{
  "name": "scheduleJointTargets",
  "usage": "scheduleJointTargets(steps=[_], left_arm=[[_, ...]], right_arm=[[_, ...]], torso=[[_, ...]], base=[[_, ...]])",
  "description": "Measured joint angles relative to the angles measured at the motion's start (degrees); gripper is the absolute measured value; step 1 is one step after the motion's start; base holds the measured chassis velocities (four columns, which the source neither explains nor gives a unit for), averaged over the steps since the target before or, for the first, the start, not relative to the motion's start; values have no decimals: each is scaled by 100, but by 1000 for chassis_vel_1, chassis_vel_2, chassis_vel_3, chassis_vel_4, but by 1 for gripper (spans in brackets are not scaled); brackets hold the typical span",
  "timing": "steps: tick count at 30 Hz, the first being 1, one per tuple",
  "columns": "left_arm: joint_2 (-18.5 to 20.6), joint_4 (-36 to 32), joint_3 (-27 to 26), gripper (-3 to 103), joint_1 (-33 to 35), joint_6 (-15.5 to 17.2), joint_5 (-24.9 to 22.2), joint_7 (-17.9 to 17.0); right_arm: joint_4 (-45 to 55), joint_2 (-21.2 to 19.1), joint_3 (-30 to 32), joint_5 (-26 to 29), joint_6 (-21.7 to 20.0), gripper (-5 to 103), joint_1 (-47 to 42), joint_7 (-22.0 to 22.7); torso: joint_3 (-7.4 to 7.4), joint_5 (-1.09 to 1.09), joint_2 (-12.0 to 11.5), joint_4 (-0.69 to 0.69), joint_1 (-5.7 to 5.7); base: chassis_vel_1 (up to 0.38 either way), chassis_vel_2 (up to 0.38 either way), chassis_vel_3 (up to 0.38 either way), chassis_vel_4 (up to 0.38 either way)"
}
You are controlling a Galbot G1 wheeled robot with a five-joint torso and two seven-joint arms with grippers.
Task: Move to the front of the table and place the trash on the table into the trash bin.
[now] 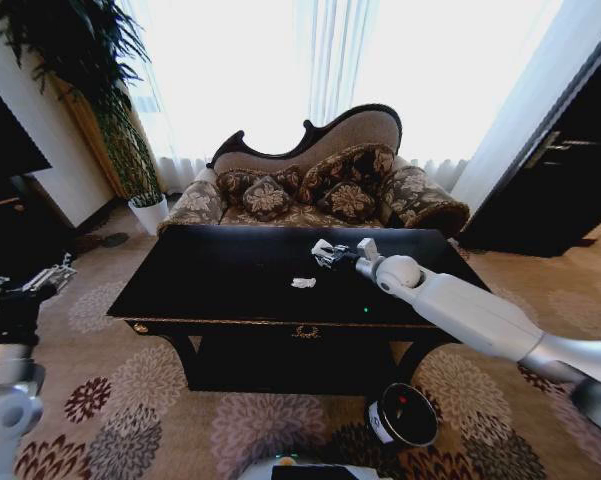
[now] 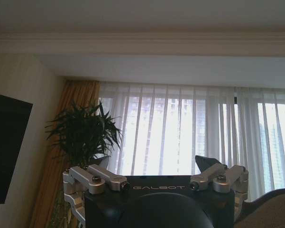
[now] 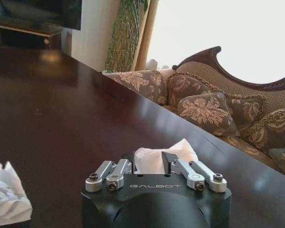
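At the left edge of the head view the left gripper (image 1: 42, 279) hung out past the table (image 1: 210, 275), far from the trash, with its fingers spread open and holding nothing. Near the middle of the frame a small white paper scrap (image 1: 303, 283) lay loose on the dark top, just left of the right gripper (image 1: 332, 254), so the right arm was much nearer to it. That gripper had its fingers still closing on a soft, crumpled white tissue (image 3: 157, 157), while the trash bin (image 1: 404, 414) stood on the carpet at the lower right.
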Motion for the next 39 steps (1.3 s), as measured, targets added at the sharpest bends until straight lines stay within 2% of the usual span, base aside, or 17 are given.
scheduleJointTargets(steps=[2,4,7,12,14,16,17,19,22,25,27,28,30,33,34,37,39], left_arm=[[-3,-20,0,100,5,0,1,-1],[-6,-26,1,100,7,0,3,-1],[-20,-45,4,100,17,0,9,-1],[-30,-53,-1,100,28,0,10,-1],[-32,-53,-7,100,31,0,10,-1],[-34,-44,-19,100,34,0,10,-1],[-34,-38,-23,100,35,0,10,-1],[-36,-26,-25,100,35,-1,11,-1],[-39,-16,-25,100,33,-2,13,-1],[-50,4,6,100,22,-3,42,-1],[-56,8,17,100,19,-4,52,-1],[-59,16,30,100,18,-5,62,0],[-59,20,33,100,17,-5,65,1],[-55,42,46,100,5,-7,73,1],[-55,42,46,100,5,-7,73,1],[-54,46,69,100,2,-7,86,3],[-56,46,77,100,3,-8,93,4]], right_arm=[[29,-48,61,9,30,25,-55,-57],[40,-66,84,11,46,25,-78,-89],[43,-84,108,9,70,9,-99,-139],[-74,-1,32,-17,62,-1,-16,-39],[-112,33,3,-18,51,5,17,6],[-182,92,-48,-16,36,16,72,61],[-210,118,-69,-16,32,16,96,71],[-263,172,-97,-16,25,27,137,85],[-307,210,-116,-24,22,33,162,90],[-510,314,-175,-98,27,49,263,92],[-567,340,-183,-116,31,49,288,91],[-633,369,-187,-128,35,60,313,87],[-653,378,-188,-133,36,60,319,83],[-696,392,-189,-155,45,77,321,76],[-696,392,-189,-155,45,77,321,76],[-735,400,-175,-193,48,93,321,57],[-781,400,-169,-254,51,97,321,12]], torso=[[0,0,0,-1,0],[0,0,0,-1,0],[0,0,0,0,0],[0,0,0,0,0],[0,0,0,0,0],[0,0,0,0,0],[0,0,0,0,0],[0,-1,0,0,0],[0,-1,0,0,0],[0,-1,0,0,0],[0,0,0,0,0],[0,-1,0,0,0],[0,0,0,0,0],[0,0,0,0,0],[0,0,0,0,0],[0,0,0,0,0],[0,-1,0,0,0]], base=[[0,0,0,0],[0,0,0,0],[0,0,0,0],[0,0,0,0],[0,0,0,0],[0,0,0,0],[0,0,0,0],[0,0,0,0],[0,0,0,0],[0,0,0,0],[0,0,0,0],[0,0,0,0],[0,0,0,0],[0,0,0,0],[0,0,0,0],[0,0,0,0],[0,0,0,0]])
